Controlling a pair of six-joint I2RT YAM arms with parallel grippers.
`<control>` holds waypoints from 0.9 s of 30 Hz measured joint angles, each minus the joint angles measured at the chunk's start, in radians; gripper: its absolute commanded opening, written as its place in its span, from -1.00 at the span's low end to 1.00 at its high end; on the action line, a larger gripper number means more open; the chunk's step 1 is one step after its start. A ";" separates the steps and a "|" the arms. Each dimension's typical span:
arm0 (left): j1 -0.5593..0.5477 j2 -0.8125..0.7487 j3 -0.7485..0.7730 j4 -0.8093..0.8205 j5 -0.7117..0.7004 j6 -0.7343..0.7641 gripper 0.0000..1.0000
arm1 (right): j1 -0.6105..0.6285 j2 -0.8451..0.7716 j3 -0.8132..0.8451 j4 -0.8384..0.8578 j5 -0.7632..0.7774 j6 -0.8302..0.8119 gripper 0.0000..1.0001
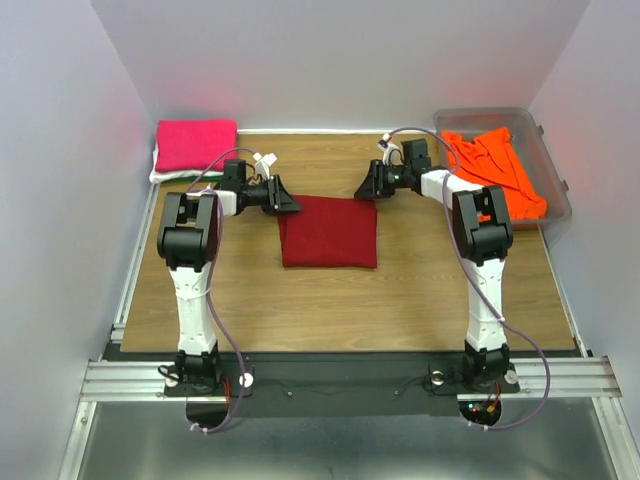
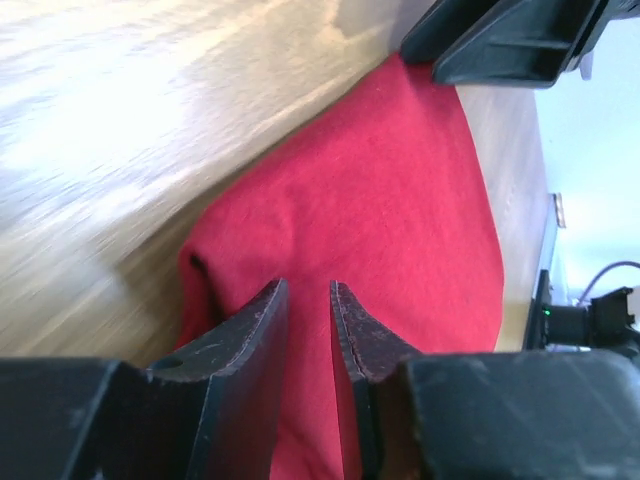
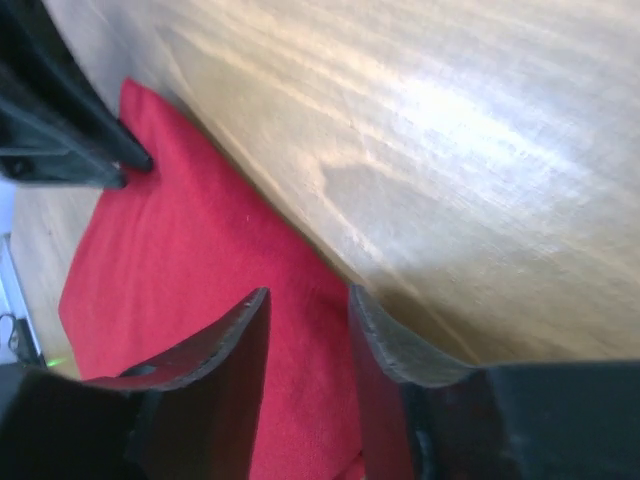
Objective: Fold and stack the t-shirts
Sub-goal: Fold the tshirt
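A dark red t-shirt lies folded into a flat rectangle in the middle of the table. My left gripper is at its far left corner, the jaws a narrow gap apart over the cloth, holding nothing. My right gripper is at its far right corner, open over the cloth edge. A folded hot pink t-shirt lies on a white one at the far left. A bright orange t-shirt lies crumpled in the clear tub. A green cloth edge shows under the hot pink shirt.
The tub stands at the far right corner, beside the right arm. Grey walls close in the table on three sides. A metal rail runs along the left edge. The wooden table shows in front of the red shirt.
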 measured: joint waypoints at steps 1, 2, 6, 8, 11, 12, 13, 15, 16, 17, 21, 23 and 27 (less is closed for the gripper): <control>0.008 -0.017 -0.014 -0.004 -0.003 0.013 -0.20 | 0.000 -0.005 0.009 0.004 0.008 0.005 -0.01; 0.015 -0.041 -0.032 -0.011 -0.004 0.023 -0.19 | -0.002 -0.011 0.008 0.003 0.010 0.006 0.03; 0.015 -0.216 -0.148 -0.043 -0.005 0.064 -0.18 | 0.002 -0.149 -0.087 -0.003 0.007 0.044 0.02; 0.002 -0.341 -0.211 -0.042 -0.003 0.078 -0.18 | 0.010 -0.249 -0.156 0.005 -0.001 0.061 0.01; -0.031 -0.497 -0.320 0.011 0.008 0.069 -0.18 | 0.060 -0.410 -0.288 0.045 -0.027 0.093 -0.01; -0.048 -0.531 -0.376 0.055 0.018 0.051 -0.18 | 0.085 -0.447 -0.336 0.067 -0.037 0.101 -0.01; -0.058 -0.539 -0.409 0.076 0.025 0.044 -0.17 | 0.109 -0.465 -0.371 0.078 -0.050 0.108 -0.01; -0.079 -0.519 -0.473 0.100 0.032 0.027 -0.17 | 0.155 -0.465 -0.450 0.108 -0.074 0.128 -0.01; -0.089 -0.482 -0.506 0.101 0.034 0.022 -0.17 | 0.172 -0.450 -0.480 0.108 -0.081 0.132 -0.01; -0.090 -0.443 -0.527 0.099 0.029 0.017 -0.16 | 0.180 -0.427 -0.509 0.106 -0.084 0.134 -0.03; -0.064 -0.292 -0.545 0.077 0.074 -0.003 -0.16 | 0.145 -0.287 -0.552 0.106 -0.122 0.150 -0.06; -0.042 -0.272 -0.521 0.056 0.101 0.000 -0.16 | 0.113 -0.269 -0.549 0.108 -0.151 0.154 -0.08; 0.001 -0.240 -0.465 -0.036 0.145 0.044 -0.15 | 0.054 -0.261 -0.523 0.089 -0.134 0.132 -0.08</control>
